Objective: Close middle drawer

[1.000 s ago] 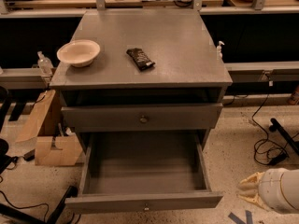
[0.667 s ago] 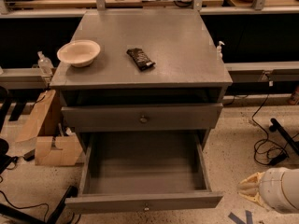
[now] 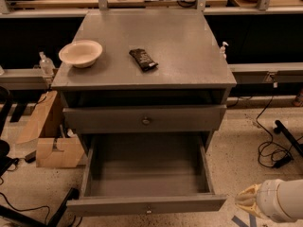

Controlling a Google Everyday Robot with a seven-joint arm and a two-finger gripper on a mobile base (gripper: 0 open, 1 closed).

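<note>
Approach is the step in hand: the middle drawer (image 3: 147, 204) stands pulled well out beneath the shut upper drawer front (image 3: 118, 119), its box empty. The gripper (image 3: 246, 201) hangs low just right of the front panel, apart from it. It is closed. Next it must meet that panel and push straight in.

We look down from above and in front, fairly near, onto the grey metal cabinet (image 3: 156, 46) and its wide grey middle drawer (image 3: 147, 171); the cream-tipped gripper (image 3: 246, 200) sits at the frame's lower right.
</note>
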